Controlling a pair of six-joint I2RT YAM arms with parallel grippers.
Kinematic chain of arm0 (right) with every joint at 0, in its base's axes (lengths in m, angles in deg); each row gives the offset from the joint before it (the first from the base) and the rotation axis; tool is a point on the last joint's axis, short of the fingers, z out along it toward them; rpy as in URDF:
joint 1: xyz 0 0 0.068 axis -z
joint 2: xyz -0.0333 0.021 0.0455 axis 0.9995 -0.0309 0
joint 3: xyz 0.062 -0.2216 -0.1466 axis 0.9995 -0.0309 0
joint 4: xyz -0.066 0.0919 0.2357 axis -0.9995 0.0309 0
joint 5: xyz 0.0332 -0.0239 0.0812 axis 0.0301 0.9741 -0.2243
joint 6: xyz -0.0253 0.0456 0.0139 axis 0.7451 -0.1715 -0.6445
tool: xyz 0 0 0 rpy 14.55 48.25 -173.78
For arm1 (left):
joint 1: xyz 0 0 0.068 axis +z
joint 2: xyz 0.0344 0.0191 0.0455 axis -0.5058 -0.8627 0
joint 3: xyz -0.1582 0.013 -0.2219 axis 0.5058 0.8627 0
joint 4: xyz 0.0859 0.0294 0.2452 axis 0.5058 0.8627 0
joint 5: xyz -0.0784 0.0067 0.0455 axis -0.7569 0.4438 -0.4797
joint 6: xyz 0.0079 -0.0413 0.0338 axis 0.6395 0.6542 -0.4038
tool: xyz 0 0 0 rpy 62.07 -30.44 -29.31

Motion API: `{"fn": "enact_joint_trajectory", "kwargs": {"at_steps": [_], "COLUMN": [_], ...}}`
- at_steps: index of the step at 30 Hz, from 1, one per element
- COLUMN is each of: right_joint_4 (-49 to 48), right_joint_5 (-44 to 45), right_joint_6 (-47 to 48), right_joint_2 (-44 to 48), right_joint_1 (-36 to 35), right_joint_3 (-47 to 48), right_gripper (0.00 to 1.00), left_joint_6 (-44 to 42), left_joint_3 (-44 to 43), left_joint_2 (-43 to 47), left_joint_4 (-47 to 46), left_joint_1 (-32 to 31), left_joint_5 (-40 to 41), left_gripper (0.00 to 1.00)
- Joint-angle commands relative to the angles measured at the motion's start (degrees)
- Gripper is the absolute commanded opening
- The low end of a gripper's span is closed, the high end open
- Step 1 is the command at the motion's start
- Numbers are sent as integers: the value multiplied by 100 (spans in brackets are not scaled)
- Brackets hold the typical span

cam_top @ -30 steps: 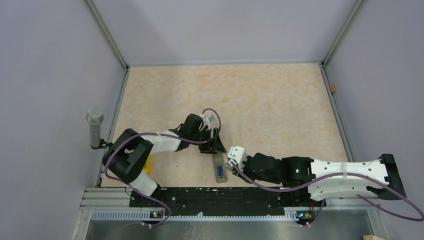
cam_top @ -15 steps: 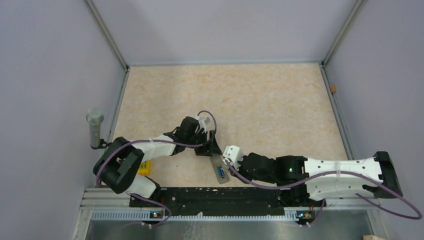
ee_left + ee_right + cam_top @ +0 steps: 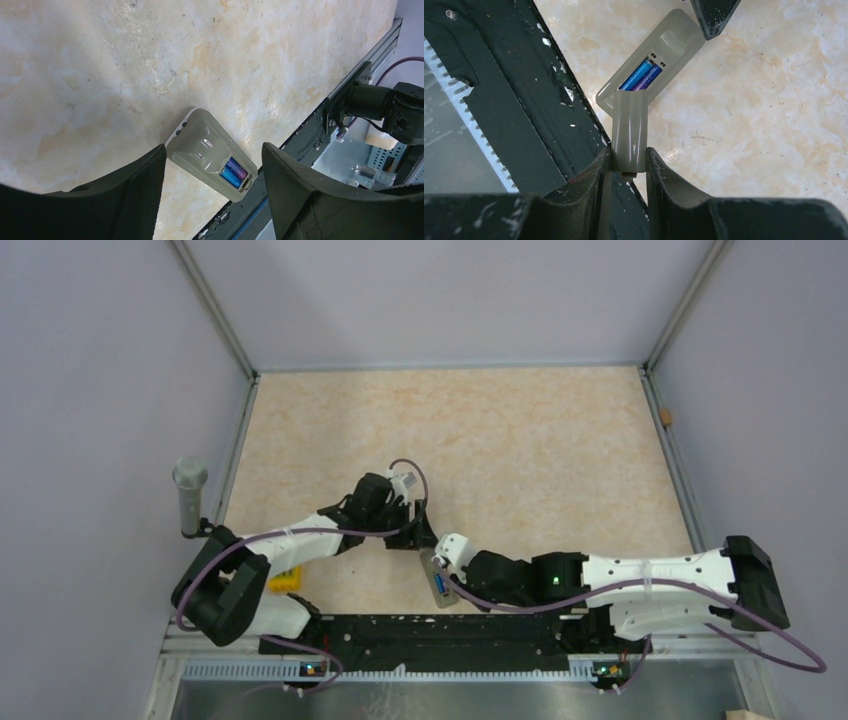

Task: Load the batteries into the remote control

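Beige marbled table [image 3: 520, 440] from above, pale walls round it, black rail [image 3: 400, 632] along the near edge. Close to that rail, about mid-width: remote [image 3: 437, 585], grey back up, with a blue speck in it too small to read as cells from here. At its far end, left gripper [image 3: 421, 533]; over its right side, right gripper [image 3: 446, 562]. Jaws of both too small and dark to judge in this view. Half hidden under the left arm, yellow block [image 3: 285, 580].

Left wrist view: fingers [image 3: 135, 195] well apart, nothing clamped, remote framed in the gap beyond them. Open bay at the remote's rail end, batteries [image 3: 233, 175] side by side inside, blue and purplish, ends hard to make out. Contact between fingertips and remote: impossible to tell. Lower parts of both fingers cut off by the frame.

Right wrist view: right fingers [image 3: 591, 182] closed on a grey cover [image 3: 629, 127], gripped at its near end, that end partly hidden between them. Far end of the cover overlapping the remote's near edge, set at an angle to the body, bay not closed. Both batteries lying in the bay, near ends under the cover's tip. At the remote's far corner, black tip of a left finger [image 3: 714, 12], cut off by the top edge; contact unclear.
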Motion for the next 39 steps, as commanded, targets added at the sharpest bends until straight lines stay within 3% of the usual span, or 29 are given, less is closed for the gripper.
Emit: {"fn": "enact_joint_trajectory", "kwargs": {"at_steps": [1, 12, 26, 39], "right_joint_4": [-223, -562, -668, -450], "right_joint_5": [76, 102, 35, 28], "right_joint_6": [-319, -654, -711, -886], "right_joint_2": [-49, 11, -129, -513], "right_joint_1": [56, 62, 174, 269], "right_joint_3": [200, -84, -272, -225], "right_gripper": [3, 3, 3, 3], "left_joint_6": [-153, -98, 225, 424], "left_joint_3": [-110, -56, 623, 999], "left_joint_2": [-136, -621, -268, 331], "left_joint_4": [-99, -522, -1049, -828], "left_joint_1": [-24, -28, -88, -314], "left_joint_5": [-33, -218, -538, -281], "left_gripper": [70, 69, 68, 68]}}
